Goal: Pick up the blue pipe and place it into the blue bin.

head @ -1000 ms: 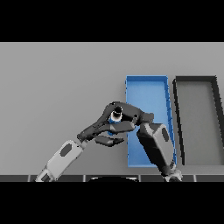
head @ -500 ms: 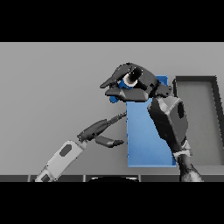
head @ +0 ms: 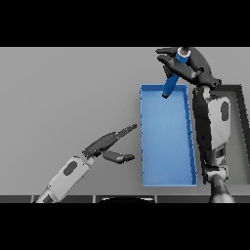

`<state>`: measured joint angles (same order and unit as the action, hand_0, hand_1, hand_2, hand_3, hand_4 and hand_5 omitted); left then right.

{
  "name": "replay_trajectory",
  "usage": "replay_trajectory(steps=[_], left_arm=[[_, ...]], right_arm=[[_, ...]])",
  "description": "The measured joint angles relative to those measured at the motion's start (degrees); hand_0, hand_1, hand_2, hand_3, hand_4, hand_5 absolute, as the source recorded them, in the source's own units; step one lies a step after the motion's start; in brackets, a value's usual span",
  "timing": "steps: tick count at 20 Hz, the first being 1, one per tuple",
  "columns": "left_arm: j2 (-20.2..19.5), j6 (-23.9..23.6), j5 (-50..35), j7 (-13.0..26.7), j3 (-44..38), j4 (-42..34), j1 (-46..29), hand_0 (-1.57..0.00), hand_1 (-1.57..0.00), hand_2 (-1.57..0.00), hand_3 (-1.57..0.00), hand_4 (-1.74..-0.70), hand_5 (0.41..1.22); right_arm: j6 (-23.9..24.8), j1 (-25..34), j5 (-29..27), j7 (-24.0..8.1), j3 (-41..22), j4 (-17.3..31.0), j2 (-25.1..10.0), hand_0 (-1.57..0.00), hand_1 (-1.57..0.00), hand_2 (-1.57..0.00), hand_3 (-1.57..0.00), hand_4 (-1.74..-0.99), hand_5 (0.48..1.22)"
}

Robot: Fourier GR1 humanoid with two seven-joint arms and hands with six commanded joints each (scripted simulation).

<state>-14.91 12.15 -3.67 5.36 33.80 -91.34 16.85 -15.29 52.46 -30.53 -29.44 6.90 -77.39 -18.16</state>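
Note:
The blue pipe point(head: 175, 73) hangs tilted above the far end of the blue bin point(head: 166, 141), its pale cap at the top and its lower tip over the bin's back rim. My right hand point(head: 193, 66) is shut on the pipe's upper part, raised high over the bin's far right corner. My left hand point(head: 108, 146) lies open low over the table, just left of the bin's left wall, fingers pointing toward it and holding nothing.
A dark grey bin point(head: 240, 122) stands right of the blue one, largely covered by my right forearm point(head: 213, 128). Grey table point(head: 63, 97) stretches away to the left.
My right hand has carried the pipe up and away, from beside the left hand to above the bin's far end. The left hand has stayed low.

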Motion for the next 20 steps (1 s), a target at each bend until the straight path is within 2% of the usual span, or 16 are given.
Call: replay_trajectory(steps=[3,4,7,9,11,12,15,17,18,19,20], left_arm=[[0.0,0.1,0.1,-0.1,0.3,-0.1,-0.3,0.00,0.00,0.00,0.00,-0.83,0.463],[-0.2,0.1,0.0,-0.3,-0.2,0.4,0.1,0.00,0.00,0.00,0.00,-0.83,0.464],[-0.4,0.1,0.3,0.0,0.0,0.0,-0.2,0.00,0.00,0.00,0.00,-0.83,0.469],[0.0,0.3,0.5,-0.6,0.6,-0.1,-0.5,0.00,0.00,0.00,0.00,-0.83,0.470],[-0.3,0.2,0.7,-0.9,0.6,-0.4,-0.8,0.00,0.00,0.00,0.00,-0.83,0.470],[-0.7,0.2,0.5,-1.2,0.5,-0.9,-1.2,0.00,0.00,0.00,0.00,-0.83,0.471],[0.1,-0.3,0.6,0.3,0.6,-0.6,-0.5,0.00,0.00,0.00,0.00,-0.83,0.475],[0.2,-0.2,0.5,1.0,0.4,0.0,0.0,0.00,0.00,0.00,0.00,-0.83,0.474],[0.2,-0.1,0.5,0.6,0.5,0.0,-0.3,0.00,0.00,0.00,0.00,-0.83,0.474],[-0.1,0.2,0.2,0.2,0.4,-0.2,-0.3,0.00,0.00,0.00,0.00,-0.83,0.476],[0.1,0.0,0.3,0.6,0.6,-0.7,-0.4,0.00,0.00,0.00,0.00,-0.83,0.476]], right_arm=[[0.1,-4.0,1.7,-1.1,1.7,2.5,-0.5,-1.57,-1.57,-1.57,-1.57,-1.499,1.221],[0.7,-6.5,2.3,-2.6,1.4,1.6,-0.3,-1.57,-1.57,-1.57,-1.57,-1.499,1.221],[2.9,-12.2,5.4,-5.5,1.3,0.8,0.6,-1.57,-1.57,-1.57,-1.57,-1.499,1.221],[6.0,-15.6,5.9,-5.5,-0.2,1.9,-0.3,-1.57,-1.57,-1.57,-1.57,-1.499,1.221],[8.4,-18.8,5.6,-5.5,-3.8,2.6,-2.3,-1.57,-1.57,-1.57,-1.08,-1.586,1.221],[9.2,-20.8,4.7,-5.5,-5.7,2.1,-3.2,-1.57,-1.57,-1.57,-1.18,-1.569,1.221],[13.4,-24.8,1.0,-5.5,-13.4,0.9,-7.4,-1.57,-1.57,-1.57,-0.69,-1.653,1.205],[17.4,-24.8,-1.7,-5.5,-19.7,2.7,-10.1,-1.57,-1.57,-1.57,-1.01,-1.583,1.199],[20.0,-24.9,-5.6,-5.5,-23.4,3.3,-12.8,-1.46,-1.38,-1.33,-0.81,-1.534,1.190],[23.5,-24.8,-10.5,-5.5,-27.5,3.8,-15.1,-1.17,-1.11,-1.07,-0.65,-1.477,1.178],[24.6,-23.5,-14.9,-5.5,-31.6,5.2,-17.4,-0.94,-0.88,-0.85,-0.52,-1.404,1.159]])
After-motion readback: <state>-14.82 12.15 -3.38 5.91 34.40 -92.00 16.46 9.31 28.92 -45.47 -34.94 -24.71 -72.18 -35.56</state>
